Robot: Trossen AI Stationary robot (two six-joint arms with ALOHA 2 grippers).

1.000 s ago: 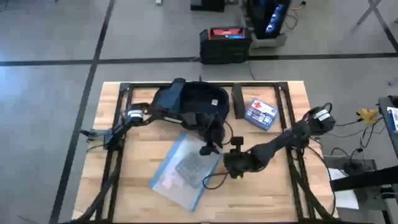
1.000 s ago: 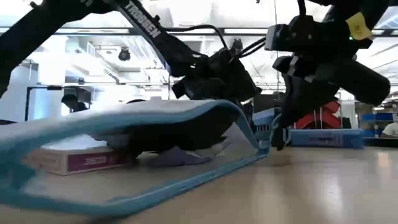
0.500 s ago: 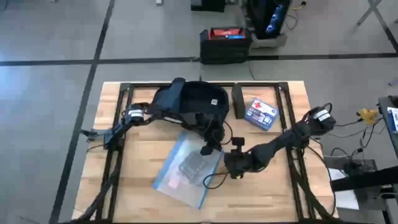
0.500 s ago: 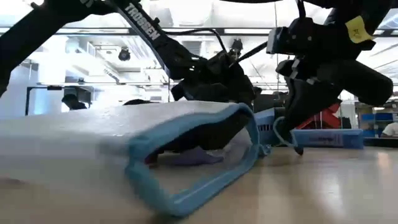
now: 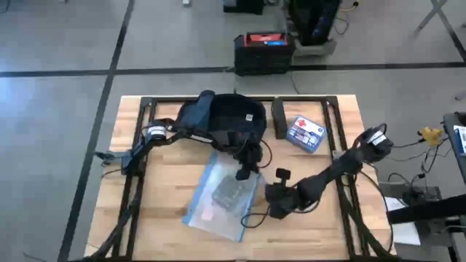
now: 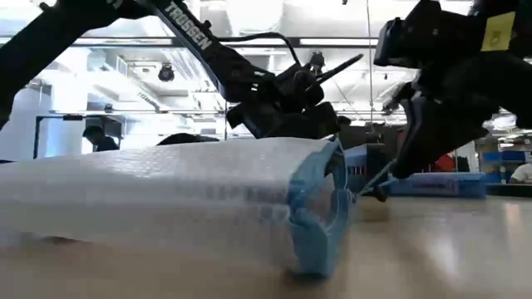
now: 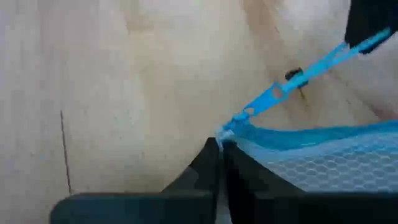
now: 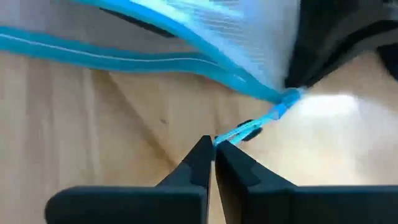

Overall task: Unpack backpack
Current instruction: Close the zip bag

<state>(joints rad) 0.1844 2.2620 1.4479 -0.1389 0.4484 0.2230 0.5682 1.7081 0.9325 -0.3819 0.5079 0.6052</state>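
The dark navy backpack (image 5: 226,120) lies on the table's far middle, with my left arm reaching over it. In front of it lies a clear plastic pouch (image 5: 222,196) with a blue zip edge, flat on the wood. My left gripper (image 7: 221,146) is shut at the pouch's far right corner. My right gripper (image 8: 214,146) is just to the right of that corner (image 6: 386,187) and is shut on the blue zip pull. Something grey and something pink show inside the pouch. My left gripper pinches the pouch's corner (image 7: 233,134), at the end of the blue zip edge, between its two fingertips, coming from above and the far side. The rest of the pouch lies on the table. My right gripper pinches the free end of the thin blue pull strap (image 8: 231,134) between its fingertips, coming from the table's right and slanting down. The strap runs straight and taut from the fingers to the pouch's corner (image 8: 289,96).
A small blue-white box (image 5: 306,133) and a dark upright block (image 5: 278,118) stand at the far right of the backpack. Black frame rails (image 5: 142,167) run along both sides of the table. Bare wood lies near the front edge (image 5: 306,240).
My right gripper has drawn back toward the table's near right with the blue pull strap. The pouch has slid a little the same way. In the low view its blue-rimmed end has gone from a wide loop to a narrow one.
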